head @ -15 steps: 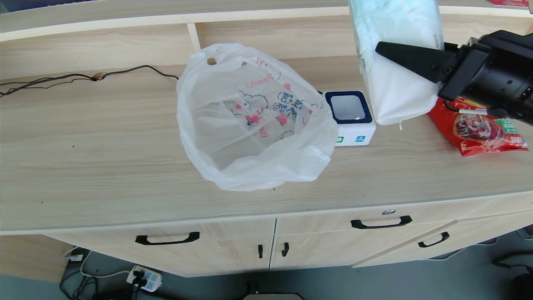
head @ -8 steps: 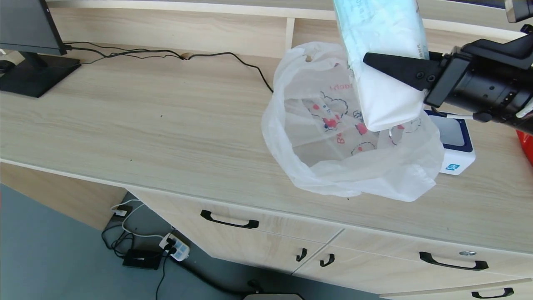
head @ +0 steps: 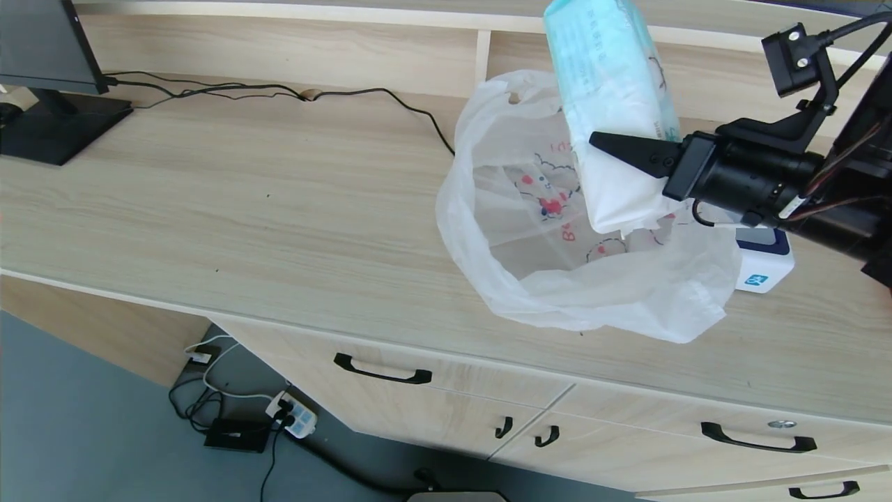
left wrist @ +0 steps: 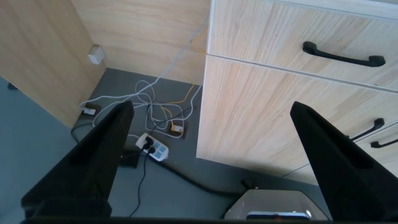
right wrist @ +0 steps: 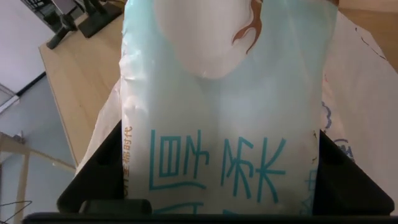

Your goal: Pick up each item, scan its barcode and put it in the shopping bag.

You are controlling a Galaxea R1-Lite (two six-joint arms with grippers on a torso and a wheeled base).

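My right gripper [head: 613, 150] is shut on a tall pale-blue and white soft pack [head: 613, 104], held upright above the mouth of the white plastic shopping bag [head: 585, 279]. The pack's lower end hangs inside the bag's rim. In the right wrist view the pack [right wrist: 224, 124] sits between my two dark fingers [right wrist: 93, 180]. The white barcode scanner [head: 763, 261] with a dark blue top stands just right of the bag, partly hidden by the arm. My left gripper [left wrist: 214, 155] hangs open beside the cabinet fronts, high above the floor, with nothing in it.
A monitor base [head: 49, 118] stands at the counter's far left, with black cables [head: 279, 89] running along the back wall. Drawer handles [head: 382, 375] line the cabinet front. A power strip [left wrist: 152, 148] and cables lie on the floor below.
The head camera swung left at first, shifting the whole scene. Since then my right gripper has carried the pack left and lower, over the bag's opening.
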